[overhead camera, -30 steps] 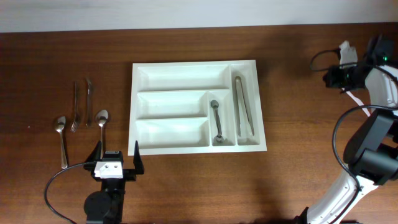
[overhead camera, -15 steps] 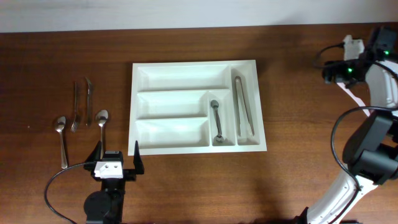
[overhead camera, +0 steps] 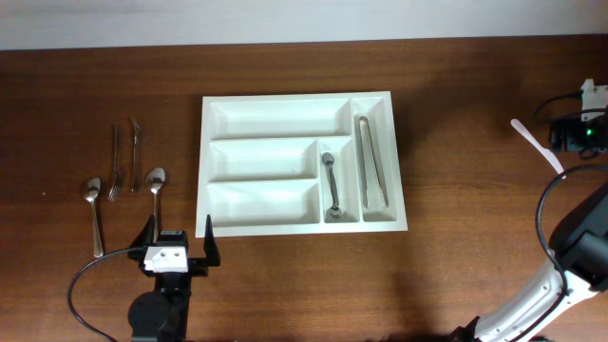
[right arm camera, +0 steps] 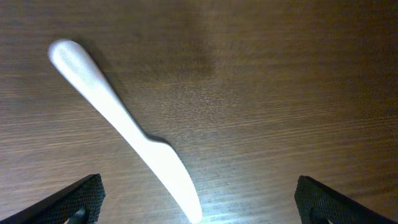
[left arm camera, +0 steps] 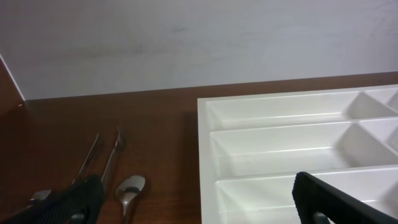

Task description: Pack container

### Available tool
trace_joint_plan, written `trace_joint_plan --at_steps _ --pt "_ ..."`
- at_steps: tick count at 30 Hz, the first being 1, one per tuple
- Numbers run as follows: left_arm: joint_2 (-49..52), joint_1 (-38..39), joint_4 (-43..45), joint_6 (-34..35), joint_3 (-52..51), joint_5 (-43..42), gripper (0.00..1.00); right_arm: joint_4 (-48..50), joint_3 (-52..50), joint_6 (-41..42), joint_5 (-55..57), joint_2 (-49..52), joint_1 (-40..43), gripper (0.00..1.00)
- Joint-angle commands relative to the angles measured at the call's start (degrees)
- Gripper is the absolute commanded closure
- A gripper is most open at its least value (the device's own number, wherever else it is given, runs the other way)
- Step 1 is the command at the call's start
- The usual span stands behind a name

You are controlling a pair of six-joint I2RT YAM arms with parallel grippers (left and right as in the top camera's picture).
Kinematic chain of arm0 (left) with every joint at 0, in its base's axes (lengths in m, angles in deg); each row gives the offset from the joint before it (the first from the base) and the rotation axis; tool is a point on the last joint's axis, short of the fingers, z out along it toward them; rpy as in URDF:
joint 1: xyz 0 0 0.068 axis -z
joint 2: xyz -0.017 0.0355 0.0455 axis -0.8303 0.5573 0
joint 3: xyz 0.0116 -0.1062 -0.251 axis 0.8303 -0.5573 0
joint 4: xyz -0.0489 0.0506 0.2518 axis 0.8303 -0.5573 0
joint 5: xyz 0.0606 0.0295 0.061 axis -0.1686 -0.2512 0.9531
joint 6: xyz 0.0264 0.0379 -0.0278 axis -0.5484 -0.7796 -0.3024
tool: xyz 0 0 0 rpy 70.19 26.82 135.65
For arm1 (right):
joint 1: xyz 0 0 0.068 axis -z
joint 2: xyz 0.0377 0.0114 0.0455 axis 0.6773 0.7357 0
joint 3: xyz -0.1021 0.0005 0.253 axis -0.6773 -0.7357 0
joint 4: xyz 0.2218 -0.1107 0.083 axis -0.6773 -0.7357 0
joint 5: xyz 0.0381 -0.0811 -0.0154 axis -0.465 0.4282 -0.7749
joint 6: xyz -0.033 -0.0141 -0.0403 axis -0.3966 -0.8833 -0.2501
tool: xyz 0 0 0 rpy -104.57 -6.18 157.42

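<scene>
The container [overhead camera: 203, 161] is a large white tray with several compartments at the table's centre. Metal tongs [overhead camera: 371, 161] lie in its right compartment and a spoon [overhead camera: 331, 185] in the small one beside it. My left gripper [overhead camera: 180, 236] stands open at the tray's near left corner, holding nothing. In the left wrist view the container [left arm camera: 208, 124] fills the right side, and the left gripper [left arm camera: 199, 202] spans its corner. My right gripper [overhead camera: 568, 136] is at the far right edge. It hangs open [right arm camera: 202, 205] over a white plastic knife [right arm camera: 127, 130] on the wood.
Left of the tray lie two forks and two spoons [overhead camera: 155, 180] [overhead camera: 93, 204]. The white plastic knife [overhead camera: 535, 147] lies slantwise right of the tray. A pale wall runs along the table's far edge.
My right arm has swung from the back right out to the right edge and nearer, leaving the white plastic knife uncovered. The left arm has not moved.
</scene>
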Motion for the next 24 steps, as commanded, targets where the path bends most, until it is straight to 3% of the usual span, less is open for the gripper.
trace_joint_plan --at_steps 1,10,19,24 --pt "-0.42 -0.24 0.07 -0.87 -0.2 0.63 0.01 1.38 -0.04 -0.37 0.37 5.62 0.13 0.01" --pt "-0.42 -0.24 0.07 -0.87 -0.2 0.63 0.01 5.99 -0.04 7.21 -2.34 10.29 0.13 0.01" --pt "-0.42 -0.24 0.07 -0.87 -0.2 0.63 0.01 -5.73 -0.04 7.19 -13.92 10.29 -2.84 0.01" --pt "-0.42 -0.24 0.07 -0.87 -0.2 0.63 0.01 -12.44 -0.04 7.19 -14.08 10.29 -6.36 0.01"
